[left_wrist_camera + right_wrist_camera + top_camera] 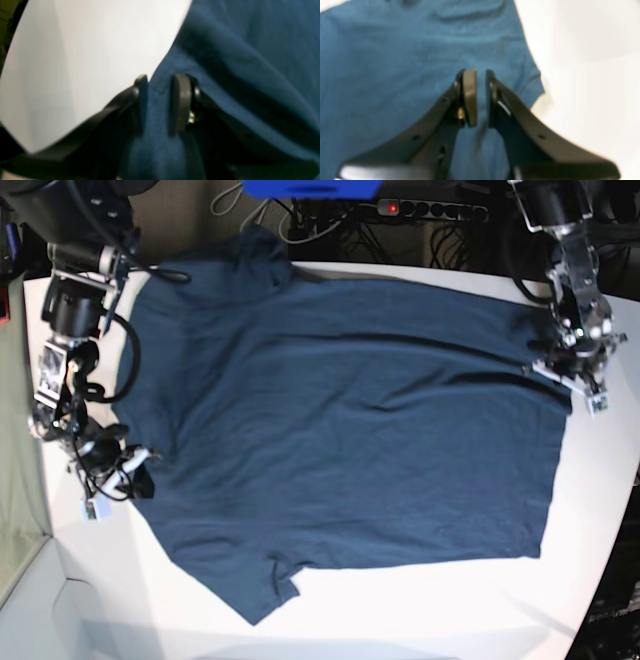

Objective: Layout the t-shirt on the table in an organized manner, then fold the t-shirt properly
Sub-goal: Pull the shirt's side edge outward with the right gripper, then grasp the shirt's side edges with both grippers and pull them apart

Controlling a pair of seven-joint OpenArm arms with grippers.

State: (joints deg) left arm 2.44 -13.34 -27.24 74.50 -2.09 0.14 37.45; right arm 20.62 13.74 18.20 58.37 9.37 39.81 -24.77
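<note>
The t-shirt [340,440] lies spread across most of the white tabletop [420,600], reaching from the left edge almost to the right edge, with its far part running up to the far edge. The cloth is dark navy and mostly flat, with a few long creases running across its middle and far right part. One sleeve points toward the near edge, its tip ending short of that edge, and the other bunches up at the far edge near the far-left corner.

The right gripper [130,475] sits at the shirt's left border, close to the left edge of the tabletop. In the right wrist view the right gripper [481,97] has its fingers [470,97] drawn nearly together with a thin strip of blue cloth running up between them; they are clenched on the t-shirt [382,75], while the near sleeve and bare tabletop [590,62] show to the right.

The left gripper [570,375] stands at the shirt's far right corner, close to the right edge of the tabletop. In the left wrist view the left gripper [160,102] has its fingers [181,100] set on either side of a fold of the t-shirt [250,62], pinching it, with the cloth rising in thick ridges to the right and bare tabletop [87,50] to the left.
</note>
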